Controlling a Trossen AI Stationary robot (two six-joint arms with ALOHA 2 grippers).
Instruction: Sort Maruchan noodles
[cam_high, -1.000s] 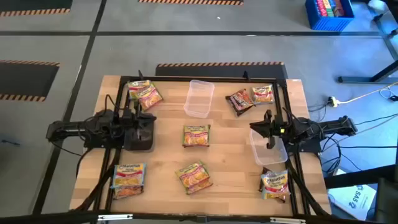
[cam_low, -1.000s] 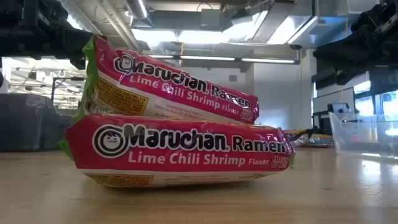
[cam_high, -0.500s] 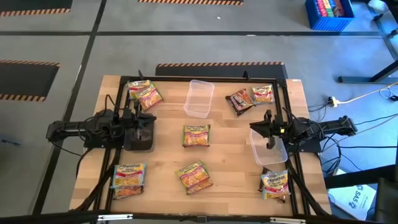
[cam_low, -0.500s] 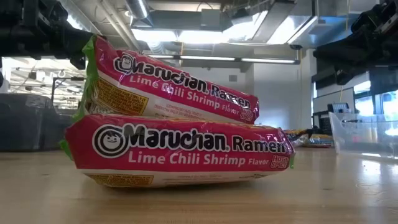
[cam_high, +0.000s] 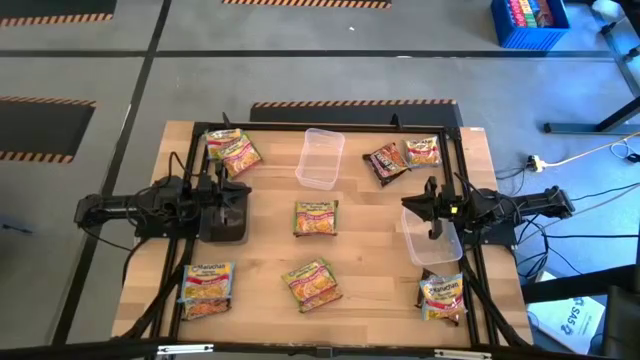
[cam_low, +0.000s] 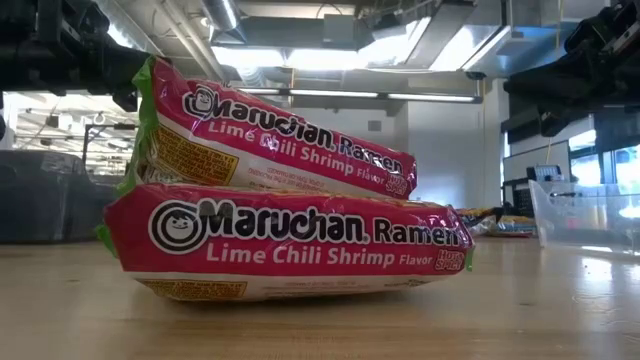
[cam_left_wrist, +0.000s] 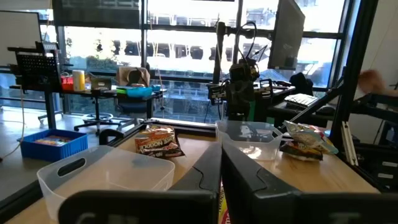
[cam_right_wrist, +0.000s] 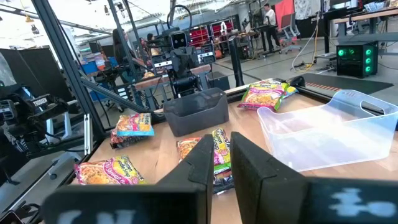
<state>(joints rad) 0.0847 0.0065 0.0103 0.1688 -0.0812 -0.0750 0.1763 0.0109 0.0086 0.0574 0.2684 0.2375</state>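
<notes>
High view: the wooden surface (cam_high: 370, 260) carries ramen packets in scattered groups, with one arm over each side at mid-depth.
Left jaws: clenched on nothing, over the dark tub (cam_high: 223, 215) by the left edge. The far-left pair (cam_high: 233, 150) and the near-left stack (cam_high: 208, 285) lie on either side of them, untouched.
Right jaws: drawn in to a slim gap with nothing in it, over the near clear tub (cam_high: 435, 238). The near-right packets (cam_high: 442, 297) lie just past that tub. The brown packet (cam_high: 385, 163) and its yellow neighbour (cam_high: 423, 151) lie toward the far-right corner.
Centre packet (cam_high: 316, 218): between the two sets of jaws, apart from both.
Near-centre packets (cam_high: 312, 285): two, stacked, well apart from either arm.
Low view: the near-centre stack is two Lime Chili Shrimp packets, the upper (cam_low: 270, 140) tilted on the lower (cam_low: 290, 240).
Packet count: at least ten; whether the near-right group is one or two, I cannot tell.
Tub count: two clear, the second (cam_high: 320, 157) at far centre, and one dark.
Change: none; arms, jaws, packets and tubs sit just as they did a second ago.
</notes>
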